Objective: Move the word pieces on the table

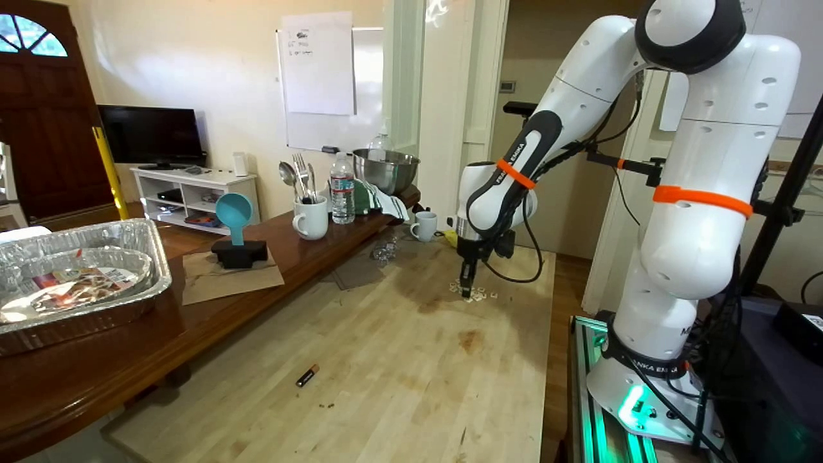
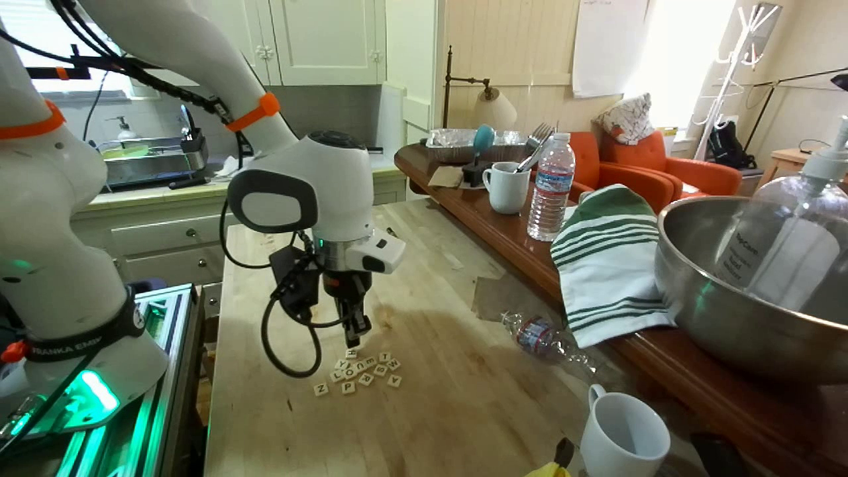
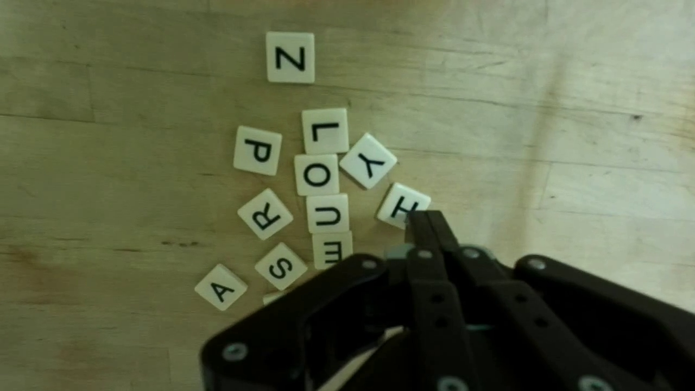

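Black end effector (image 3: 425, 214), clenched empty, stands over the pale wooden worktop (image 1: 392, 360) — in the wrist view, the square cream H tile (image 3: 399, 203), likely nudged next, lies at its ten o'clock, contact unclear.

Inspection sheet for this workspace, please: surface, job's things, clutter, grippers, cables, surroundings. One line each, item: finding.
Surface: pale-wood table, brown stains.
Job's things: letter tiles clustered loosely, some partly hidden in wrist view.
Clutter: battery, crushed plastic bottle and white mug on the table.
Grippers: one gripper, jaws shut, covering part of the H tile in wrist view; contact unclear.
Cables: black cable loops beside the gripper, in both exterior views.
Surroundings: dark wooden counter alongside, bearing a steel bowl.
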